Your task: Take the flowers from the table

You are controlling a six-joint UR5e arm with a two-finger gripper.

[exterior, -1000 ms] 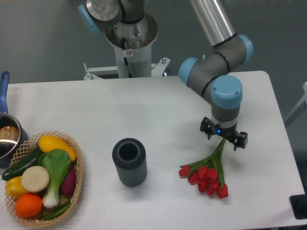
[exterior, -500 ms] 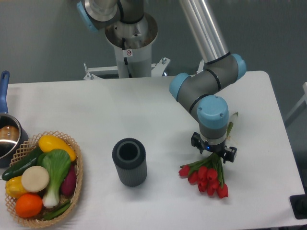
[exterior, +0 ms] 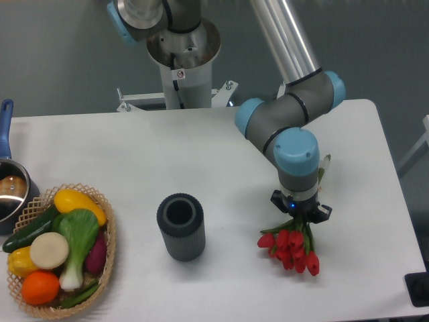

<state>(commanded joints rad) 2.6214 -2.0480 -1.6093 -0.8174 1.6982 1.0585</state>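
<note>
Nearest the camera on the left, a wicker basket [exterior: 107, 268] holds vegetables and fruit — a bok choy [exterior: 79, 235], an orange [exterior: 40, 287], a yellow squash [exterior: 77, 203] and a dark cucumber [exterior: 30, 229]. To its right a dark ribbed cylinder vase [exterior: 181, 227] stands upright, open end up. Further right, the flowers [exterior: 291, 249] lie on the table [exterior: 167, 154], their red buds fanned toward the front edge and the green stems running back under the gripper [exterior: 300, 213]. The gripper sits right over the stems just behind the buds; its jaws look drawn in around them (whether they actually pinch the stems cannot be told). At the far left edge a pot with a blue handle [exterior: 5, 117] shows partly. Behind, the arm's base [exterior: 181, 47] stands beyond the table.
</note>
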